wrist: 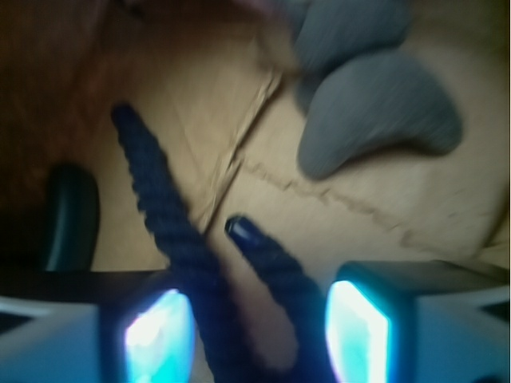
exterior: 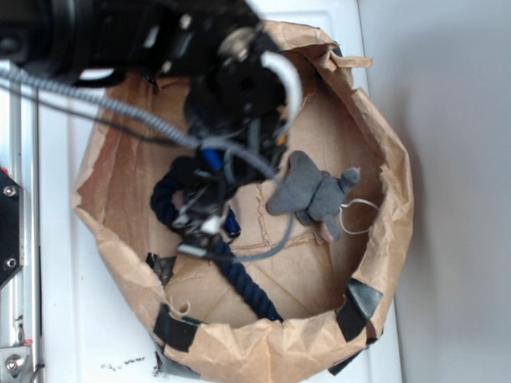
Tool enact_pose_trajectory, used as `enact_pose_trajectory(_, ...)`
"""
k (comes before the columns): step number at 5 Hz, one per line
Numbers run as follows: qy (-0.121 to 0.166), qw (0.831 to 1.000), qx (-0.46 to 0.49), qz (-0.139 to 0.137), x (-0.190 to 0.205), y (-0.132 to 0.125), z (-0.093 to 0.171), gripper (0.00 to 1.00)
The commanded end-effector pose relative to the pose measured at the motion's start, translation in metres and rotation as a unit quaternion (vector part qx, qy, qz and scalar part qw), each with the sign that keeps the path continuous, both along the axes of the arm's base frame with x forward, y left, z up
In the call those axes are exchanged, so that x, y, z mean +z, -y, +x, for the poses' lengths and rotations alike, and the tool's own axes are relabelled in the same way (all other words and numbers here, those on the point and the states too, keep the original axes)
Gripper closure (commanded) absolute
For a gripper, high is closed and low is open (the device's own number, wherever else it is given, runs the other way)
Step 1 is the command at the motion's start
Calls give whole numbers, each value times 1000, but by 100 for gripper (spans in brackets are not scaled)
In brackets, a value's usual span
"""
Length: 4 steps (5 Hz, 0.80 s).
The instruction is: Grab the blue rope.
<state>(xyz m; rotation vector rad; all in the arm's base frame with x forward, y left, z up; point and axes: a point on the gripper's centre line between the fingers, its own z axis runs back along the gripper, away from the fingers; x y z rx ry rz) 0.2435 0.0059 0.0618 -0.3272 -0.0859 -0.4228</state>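
Note:
The blue rope (exterior: 249,290) is a thick navy twisted cord on the floor of a cut-down brown paper bag (exterior: 393,199). It curls in a loop at the left and runs toward the bag's front wall. My gripper (exterior: 209,227) hangs over the rope's middle, fingers pointing down. In the wrist view two strands of the blue rope (wrist: 156,187) pass between the lit fingertips, and one shiny blue end cap (wrist: 239,230) points forward. The gripper (wrist: 257,335) is open, straddling both strands. The part of the rope under the arm is hidden in the exterior view.
A grey plush toy (exterior: 313,194) lies right of the gripper, also the grey plush toy (wrist: 375,120) ahead to the right in the wrist view. The bag's crumpled walls ring the area, with black tape patches (exterior: 361,307) at the front. Grey cables (exterior: 271,249) dangle from the arm.

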Motion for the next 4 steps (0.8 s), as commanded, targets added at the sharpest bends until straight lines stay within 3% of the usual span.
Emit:
enact_pose_trajectory(1,58,997,-40,28,-13,9,-6,0)
enact_pose_trajectory(4,107,992,0,61,-52,28,-21,0)
